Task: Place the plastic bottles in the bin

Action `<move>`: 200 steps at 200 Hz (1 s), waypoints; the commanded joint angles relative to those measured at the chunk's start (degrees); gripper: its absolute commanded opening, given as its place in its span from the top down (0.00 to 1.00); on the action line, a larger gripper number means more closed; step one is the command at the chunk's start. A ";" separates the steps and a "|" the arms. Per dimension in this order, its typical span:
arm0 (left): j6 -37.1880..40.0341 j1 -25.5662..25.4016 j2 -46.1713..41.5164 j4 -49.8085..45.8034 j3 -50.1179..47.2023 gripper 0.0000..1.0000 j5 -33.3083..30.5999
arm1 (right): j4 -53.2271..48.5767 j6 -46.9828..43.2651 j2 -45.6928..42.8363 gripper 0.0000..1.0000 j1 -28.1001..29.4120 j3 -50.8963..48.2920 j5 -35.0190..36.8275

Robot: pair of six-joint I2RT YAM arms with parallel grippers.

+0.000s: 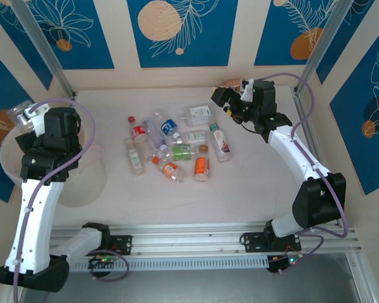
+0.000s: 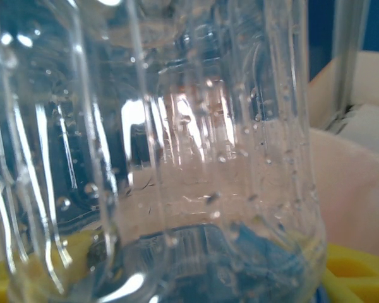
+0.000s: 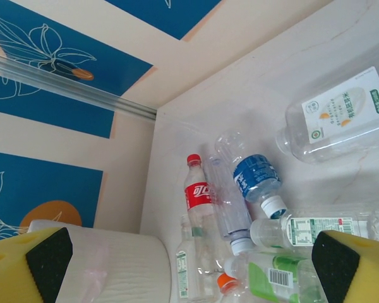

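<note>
Overhead view of a pale bench (image 1: 259, 183) walled by blue and cream panels, with me as two white arms bolted at its near edge.

The bin (image 1: 82, 186), round and translucent, is the largest thing and sits at the bench's left side. My left arm (image 1: 35, 202) rises across it. My left jaws hang above the bin's far left rim, closed on a clear bottle (image 2: 177, 158). In the left wrist view its ribbed wall stands right against the lens, with a yellow pad (image 2: 360, 278) at each lower corner. The bottle juts leftward from the jaws, out toward the rim. I cannot tell whether all of it is inside the rim line. I judge it should move a little toward the bin's centre before I let go.

My right arm (image 1: 297, 158) reaches to the far right of the bin. Its jaws are wide open and hold nothing.

The other bottles (image 1: 170, 148) lie flat and scattered, well to the right of the bin, between it and my right jaws. Their long axes point every way. My right arm is the nearer one to them. A red-capped bottle (image 3: 199, 196) lies on the pile's bin side, and a blue-labelled one (image 3: 256, 177) just beyond it.
</note>
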 commanded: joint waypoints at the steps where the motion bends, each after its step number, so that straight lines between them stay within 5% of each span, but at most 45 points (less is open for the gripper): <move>1: -2.16 7.37 0.54 -2.17 -2.15 0.65 4.49 | -1.89 -0.75 1.18 0.01 0.33 3.05 -2.00; 55: -2.44 21.10 4.55 0.18 -7.04 0.66 12.70 | -2.21 -0.72 1.40 0.01 0.67 4.27 -2.42; 82: -3.89 25.46 6.73 -0.98 -6.89 0.56 14.43 | -3.19 -1.40 1.42 0.01 0.66 5.20 -2.29; 100: -4.61 26.04 7.24 -1.37 -6.98 0.37 14.91 | -3.65 -1.75 1.44 0.01 0.66 5.34 -2.05; 129: -4.38 26.13 6.47 -0.99 -6.83 0.24 14.38 | -3.64 -1.61 1.43 0.01 0.68 4.91 -1.85; 200: -4.44 26.15 6.78 -1.45 -6.29 0.12 14.09 | -4.03 -1.82 1.82 0.01 0.68 5.26 -1.21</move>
